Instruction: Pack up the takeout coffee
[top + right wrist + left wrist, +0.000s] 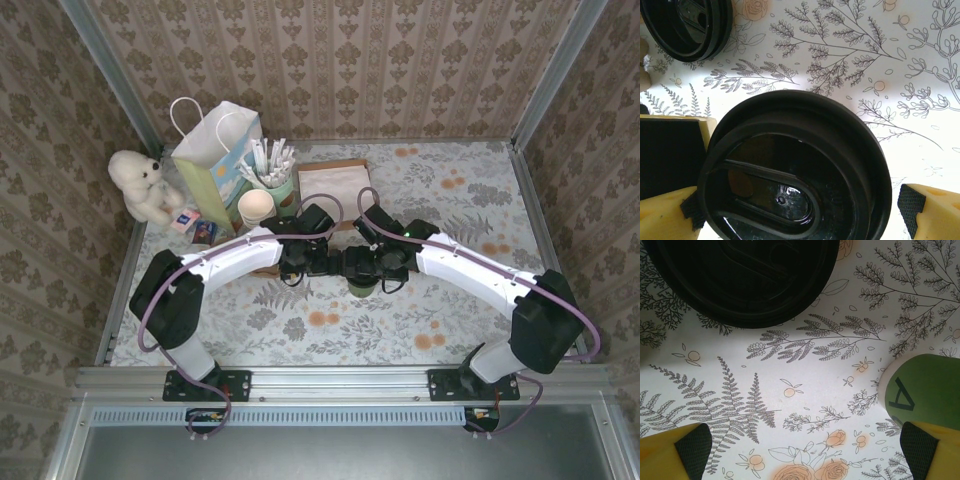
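While our right gripper [801,210] stands wide open, the takeout coffee [795,170], a small dark green paper cup under a black round plastic lid, sits between its fingers, nearer the left one. We judge it best to centre first, sink below the lid's rim, then close gently on the paper wall. Our left gripper [807,447] is open too, holding nothing.

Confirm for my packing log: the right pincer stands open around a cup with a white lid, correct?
Not quite. The lid is black, not white. The right wrist view shows it on the cup, with the right pincer standing open around it.
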Controlling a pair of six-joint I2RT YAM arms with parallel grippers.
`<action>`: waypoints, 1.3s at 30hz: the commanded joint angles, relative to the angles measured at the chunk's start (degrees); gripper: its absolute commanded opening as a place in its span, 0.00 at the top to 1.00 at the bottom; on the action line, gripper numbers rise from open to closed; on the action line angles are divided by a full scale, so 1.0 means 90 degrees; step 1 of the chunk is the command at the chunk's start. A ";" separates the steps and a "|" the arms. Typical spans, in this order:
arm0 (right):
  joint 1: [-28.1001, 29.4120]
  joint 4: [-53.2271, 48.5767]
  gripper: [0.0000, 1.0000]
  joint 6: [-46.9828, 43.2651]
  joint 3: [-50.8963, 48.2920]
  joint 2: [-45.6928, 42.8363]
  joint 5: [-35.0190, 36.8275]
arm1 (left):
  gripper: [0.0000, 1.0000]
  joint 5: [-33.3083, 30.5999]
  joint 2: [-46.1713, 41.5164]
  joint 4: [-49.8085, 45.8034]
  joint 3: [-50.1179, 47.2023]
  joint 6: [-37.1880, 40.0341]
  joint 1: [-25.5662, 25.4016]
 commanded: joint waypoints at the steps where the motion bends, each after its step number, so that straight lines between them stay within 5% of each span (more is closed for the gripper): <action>1: 0.0047 -0.0227 0.00 -0.0069 0.0152 0.0054 0.0227 | 0.00 0.0031 0.0088 -0.0043 0.0043 -0.0091 -0.0033; 21: 0.0042 0.0264 0.15 0.0019 -0.0373 -0.0011 0.0077 | 0.00 0.0033 0.0106 -0.0033 0.0088 -0.0071 -0.0075; 39: 0.0024 0.0256 0.19 -0.0062 -0.0409 -0.0167 0.0127 | 0.00 0.0008 0.0017 0.0006 0.0056 -0.0081 -0.0109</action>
